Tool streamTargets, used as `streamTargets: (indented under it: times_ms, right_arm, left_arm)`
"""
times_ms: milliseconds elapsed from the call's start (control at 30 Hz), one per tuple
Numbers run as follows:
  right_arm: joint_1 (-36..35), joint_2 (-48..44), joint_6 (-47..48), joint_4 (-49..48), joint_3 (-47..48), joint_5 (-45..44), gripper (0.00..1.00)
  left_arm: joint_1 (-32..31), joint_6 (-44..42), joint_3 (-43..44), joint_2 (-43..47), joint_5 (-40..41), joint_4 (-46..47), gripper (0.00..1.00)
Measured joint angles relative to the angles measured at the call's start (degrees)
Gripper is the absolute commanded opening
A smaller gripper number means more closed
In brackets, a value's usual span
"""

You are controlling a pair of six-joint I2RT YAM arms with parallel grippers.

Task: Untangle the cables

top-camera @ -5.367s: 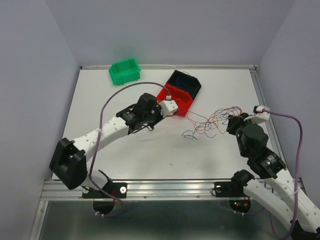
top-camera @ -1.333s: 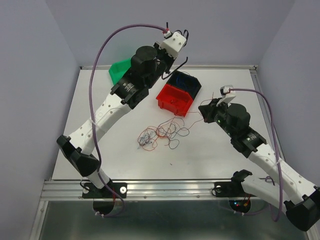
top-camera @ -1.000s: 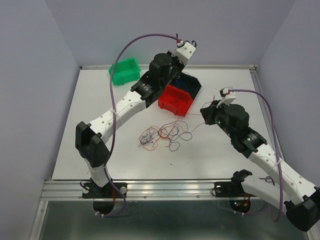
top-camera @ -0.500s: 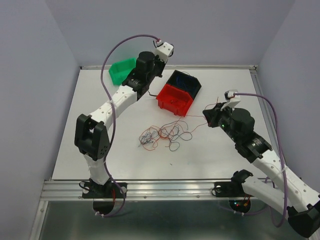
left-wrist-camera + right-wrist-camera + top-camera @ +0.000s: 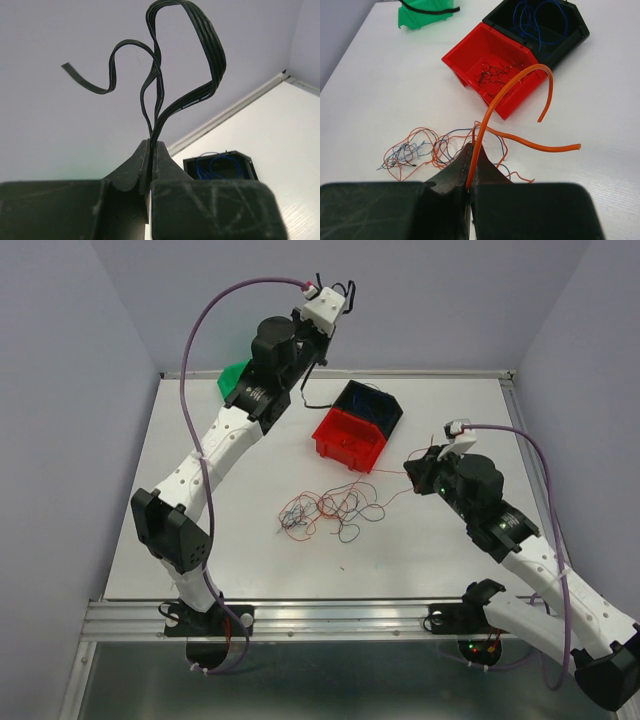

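Red bin (image 5: 349, 443) sits on the desk (image 5: 450, 410), cables (image 5: 325, 508) heaped nearer. Left end effector (image 5: 151, 146) grips black strands (image 5: 218, 50) high beyond it; right end effector (image 5: 470, 152) grips orange wire (image 5: 535, 66) rightward.

The right tool (image 5: 470, 159) has its fingers pressed together on an orange cable (image 5: 492, 106). The cable arcs up in front of the red bin (image 5: 462, 70), and its free ends hang to the bin's right. Thin dark wires (image 5: 497, 75) lie inside the red bin. A black bin (image 5: 570, 46) holding blue wires (image 5: 540, 20) sits against its far side. Left of the red bin and nearer the tool, a loose tangle (image 5: 415, 149) of red, blue and black strands lies on the white surface (image 5: 600, 100). Farther back on the left is a green bin (image 5: 420, 19) with a black cable (image 5: 430, 9) across its top.
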State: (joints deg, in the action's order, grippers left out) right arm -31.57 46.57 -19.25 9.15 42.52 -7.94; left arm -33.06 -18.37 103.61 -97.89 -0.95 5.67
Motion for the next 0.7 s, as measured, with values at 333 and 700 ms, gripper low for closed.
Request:
streamTargets:
  times_ms: [333, 700]
  right_arm:
    - [0.0, -0.42, 0.0, 0.31, 0.0, -0.02, 0.01]
    - [0.0, -2.16, 0.0, 0.83, -0.26, -0.02, 0.0]
  left_arm:
    - [-3.13, -0.04, 7.02, -1.6, -3.78, -1.27, 0.0]
    - [-4.37, 1.84, 9.38, -11.32, -7.96, -2.62, 0.0]
